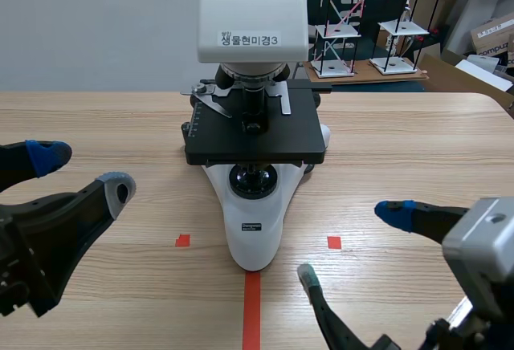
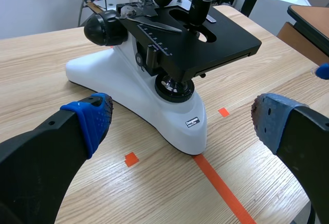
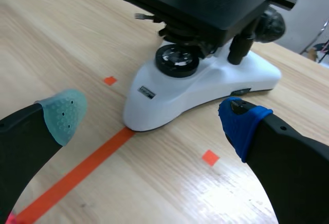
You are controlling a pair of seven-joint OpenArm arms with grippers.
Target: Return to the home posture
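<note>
flanking microscope (image 1: 255, 205) on table (image 1: 418, 141): l hand (image 1: 82, 172) & r hand (image 1: 351, 242), both released, fingers wide apart

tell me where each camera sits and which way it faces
Scene view: sits between the arms, faces across the table at the microscope; left gripper and right gripper show, both open.
Left wrist view: on the left arm, looks forward and down at the microscope's base from one side; its own two fingers show.
Right wrist view: on the right arm, sees that base from the other side; its own fingers show.
Shared: all three show the microscope and the orange tape line.
</note>
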